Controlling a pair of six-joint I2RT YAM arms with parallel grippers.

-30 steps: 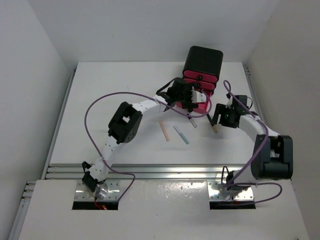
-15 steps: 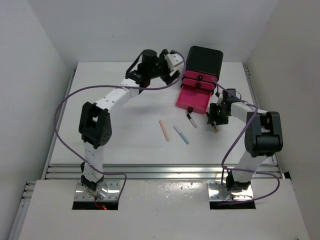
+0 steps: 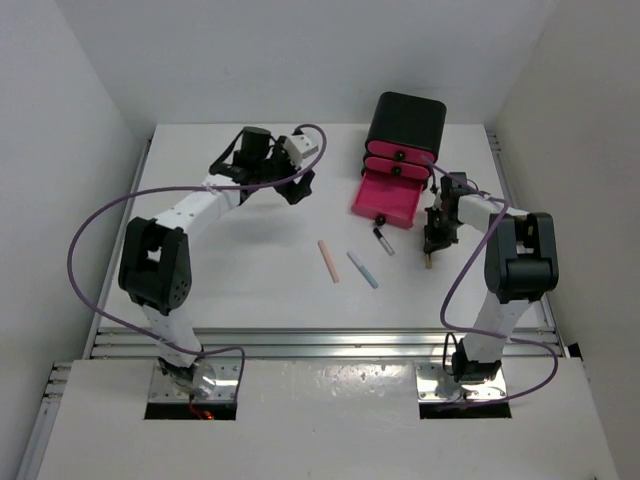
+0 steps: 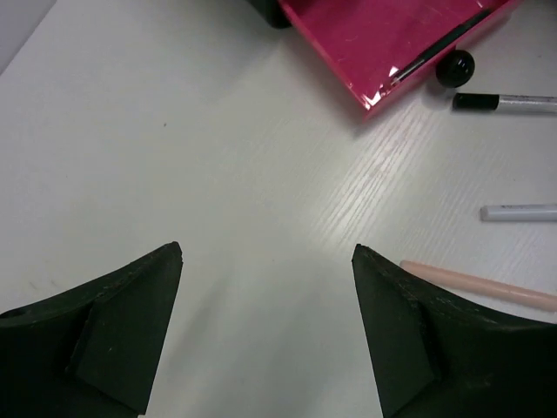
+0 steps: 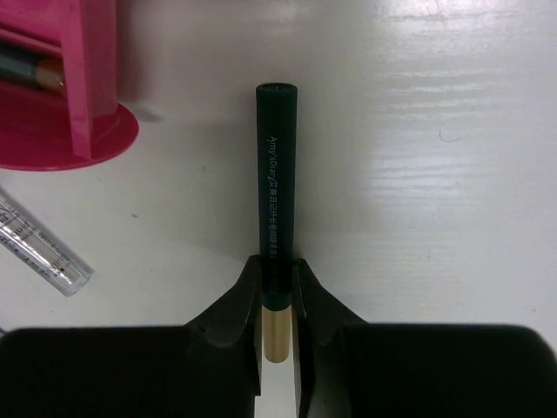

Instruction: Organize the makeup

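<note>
My right gripper (image 5: 277, 266) is shut on a black pencil (image 5: 277, 174) with a tan end, which lies on the table right of the open pink drawer (image 3: 388, 197). The top view shows this gripper (image 3: 432, 240) pointing down at the table. My left gripper (image 4: 268, 252) is open and empty, hovering over bare table left of the drawer (image 4: 392, 35). A pink stick (image 3: 329, 261), a pale blue stick (image 3: 363, 270) and a clear stick with a black cap (image 3: 384, 241) lie in front of the drawer. A thin black pencil (image 4: 439, 45) rests inside it.
The black box (image 3: 405, 125) with pink drawers stands at the back, its lowest drawer pulled out with a black knob (image 4: 455, 67). White walls close in the table on three sides. A metal rail (image 3: 320, 342) runs along the near edge.
My right gripper has shut on the black pencil. The left arm swung away from the drawer to the back left, still open.
</note>
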